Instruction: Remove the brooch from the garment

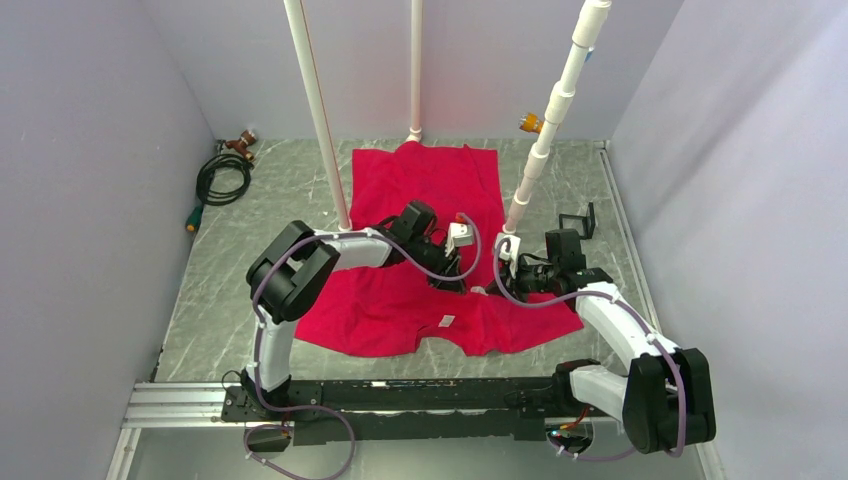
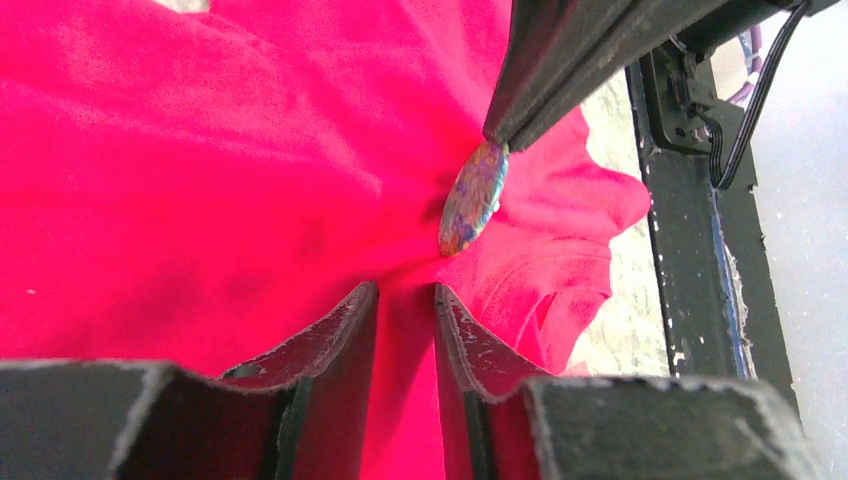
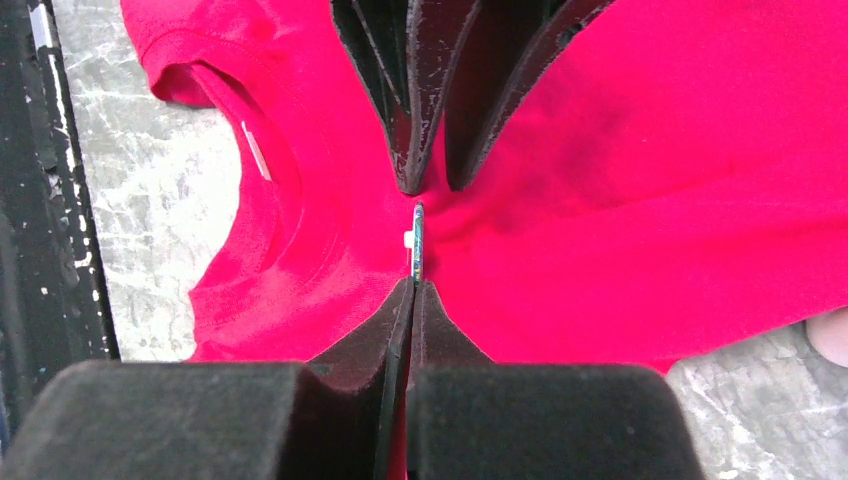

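Observation:
The garment (image 1: 420,190) is a red T-shirt spread flat on the table, with its white neck label (image 1: 447,321) near the front. The brooch (image 2: 474,197) is a small round disc with mottled colours, standing on edge against the bunched cloth; it shows as a small pale spot in the top view. My right gripper (image 3: 412,285) is shut on the brooch (image 3: 417,240), which sticks out edge-on past the fingertips. My left gripper (image 2: 405,295) is part open at a fold of the shirt (image 2: 200,150) just behind the brooch. The two grippers meet tip to tip (image 1: 475,285).
Three white poles (image 1: 320,110) (image 1: 415,70) (image 1: 555,110) stand at the back, one close to each arm. A coiled black cable (image 1: 222,178) lies at the back left and a small black bracket (image 1: 577,222) at the right. A black rail (image 1: 400,395) runs along the near edge.

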Available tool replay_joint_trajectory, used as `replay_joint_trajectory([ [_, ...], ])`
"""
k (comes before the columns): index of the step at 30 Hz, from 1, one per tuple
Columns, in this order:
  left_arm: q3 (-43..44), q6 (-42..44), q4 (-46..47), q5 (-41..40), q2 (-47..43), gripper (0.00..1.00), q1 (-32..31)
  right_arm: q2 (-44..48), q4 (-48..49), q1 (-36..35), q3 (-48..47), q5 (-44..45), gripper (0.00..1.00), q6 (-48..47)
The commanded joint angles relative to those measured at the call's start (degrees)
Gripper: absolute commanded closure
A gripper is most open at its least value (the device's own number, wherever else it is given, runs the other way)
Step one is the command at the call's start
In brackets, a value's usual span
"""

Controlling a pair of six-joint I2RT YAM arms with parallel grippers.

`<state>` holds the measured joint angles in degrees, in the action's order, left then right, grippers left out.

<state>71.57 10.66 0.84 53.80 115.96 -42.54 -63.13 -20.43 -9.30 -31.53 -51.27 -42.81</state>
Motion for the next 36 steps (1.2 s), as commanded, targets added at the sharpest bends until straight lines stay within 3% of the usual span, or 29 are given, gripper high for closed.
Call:
replay_joint_trajectory([
  [1,-3.6,-3.4,11.9,3.0,-4.0,0.68,-0.2,-0.4,2.2,0.4,-0.6,-1.1,1.00,0.9],
  [8,-9.4,-3.9,20.8,4.5,-5.1,0.70,-0.2,-0.9,2.7,1.2,-0.5,-1.5,1.00,1.7],
  [13,-17.5,-8.2,38.7,5.8,-7.4,0.69,-0.3,-1.1,3.1,1.5,-0.4,-2.2,1.00,2.0],
  [19,-21.9,-10.3,50.8,4.6,-7.8,0.69,-0.2,-1.1,3.1,1.5,-0.3,-2.5,1.00,2.0],
  [36,-20.8,-12.2,52.8,1.2,-5.1,0.70,-0.5,-1.3,2.1,1.5,-0.8,-3.4,1.00,1.3],
])
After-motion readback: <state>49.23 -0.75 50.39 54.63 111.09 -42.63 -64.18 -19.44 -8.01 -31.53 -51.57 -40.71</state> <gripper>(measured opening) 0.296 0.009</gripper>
